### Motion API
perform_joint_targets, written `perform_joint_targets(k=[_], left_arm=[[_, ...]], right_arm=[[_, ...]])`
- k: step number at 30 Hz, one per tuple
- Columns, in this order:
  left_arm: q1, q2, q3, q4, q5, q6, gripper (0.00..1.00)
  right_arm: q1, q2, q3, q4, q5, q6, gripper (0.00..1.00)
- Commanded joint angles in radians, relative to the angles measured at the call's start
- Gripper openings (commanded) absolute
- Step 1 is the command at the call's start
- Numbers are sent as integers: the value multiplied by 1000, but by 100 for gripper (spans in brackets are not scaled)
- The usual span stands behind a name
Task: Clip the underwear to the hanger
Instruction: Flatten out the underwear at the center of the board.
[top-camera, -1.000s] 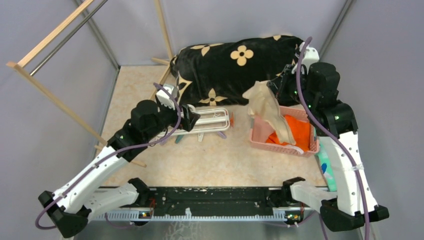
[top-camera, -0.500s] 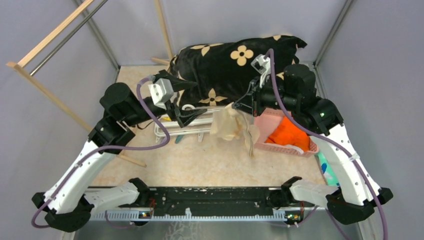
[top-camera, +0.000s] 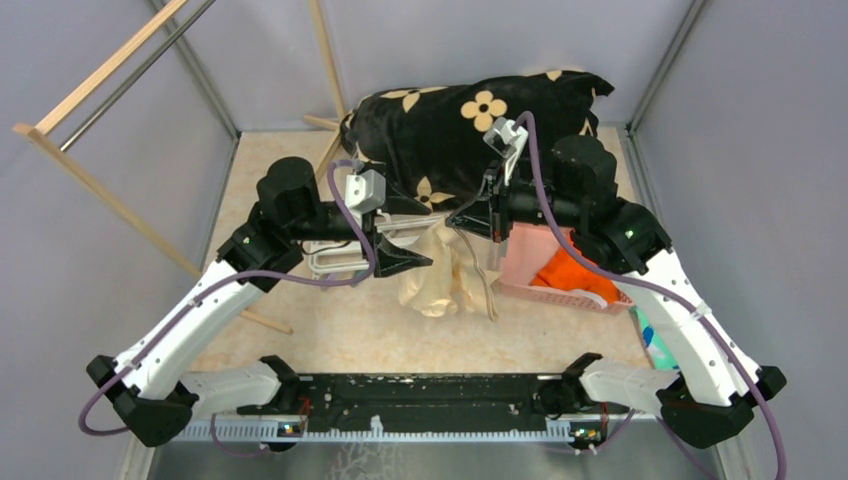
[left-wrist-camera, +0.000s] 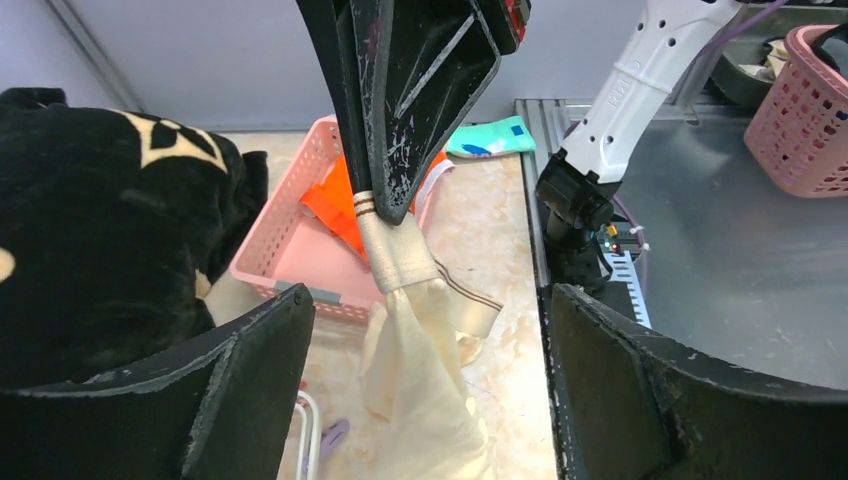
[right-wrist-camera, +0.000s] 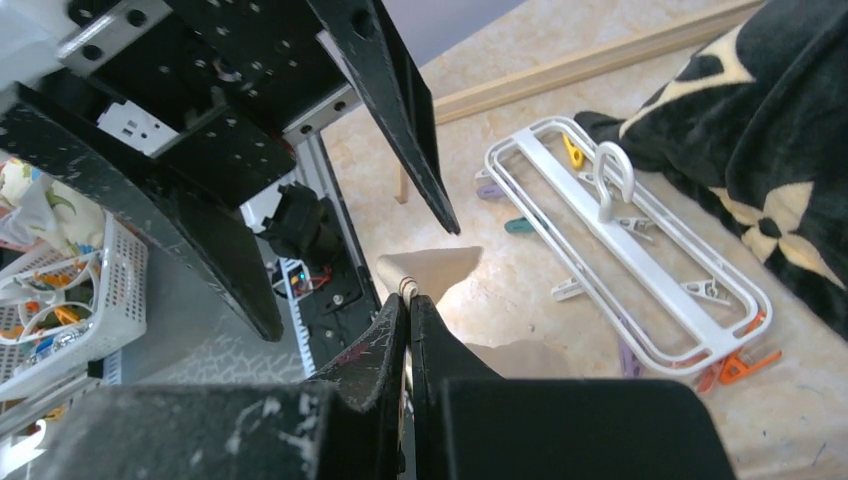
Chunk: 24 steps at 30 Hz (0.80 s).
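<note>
Top view: hanger (top-camera: 332, 262), left of the underwear (top-camera: 436, 285), mostly covered by the left gripper (top-camera: 410, 258); clips too small to make out. Pink basket (top-camera: 522, 270), right of the underwear, half behind the right arm (top-camera: 600, 205). Left wrist view: the underwear's lower end is cut off by the bottom edge.

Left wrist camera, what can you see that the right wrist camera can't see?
Only the left wrist view shows the pink basket with the orange cloth in it. Only the right wrist view shows the hook of the hanger and a wooden bar. Both show the underwear pinched in the shut right end effector, the open left end effector, and the black flowered blanket.
</note>
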<state>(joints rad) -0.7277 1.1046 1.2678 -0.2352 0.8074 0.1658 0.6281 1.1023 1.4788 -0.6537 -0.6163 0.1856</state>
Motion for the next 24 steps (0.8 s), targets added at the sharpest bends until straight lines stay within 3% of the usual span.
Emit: perform_joint_targets(k=[1, 7, 10, 15, 20, 22, 24], left_arm=[[2, 24, 11, 31, 51, -62, 91], [1, 67, 32, 25, 43, -76, 85], [1, 84, 39, 21, 40, -76, 76], [1, 97, 58, -9, 34, -65, 48], [1, 81, 84, -83, -43, -20, 10], [2, 73, 104, -125, -76, 2, 0], [2, 67, 135, -188, -94, 50, 0]], right_arm=[[20, -37, -15, 114, -39, -1, 0], [27, -35, -36, 156, -50, 2, 0], [30, -32, -39, 160, -56, -3, 0], [33, -42, -60, 159, -52, -19, 0], [33, -71, -109, 172, -30, -30, 0], [33, -97, -138, 189, -33, -45, 10], [33, -134, -181, 221, -8, -44, 32]])
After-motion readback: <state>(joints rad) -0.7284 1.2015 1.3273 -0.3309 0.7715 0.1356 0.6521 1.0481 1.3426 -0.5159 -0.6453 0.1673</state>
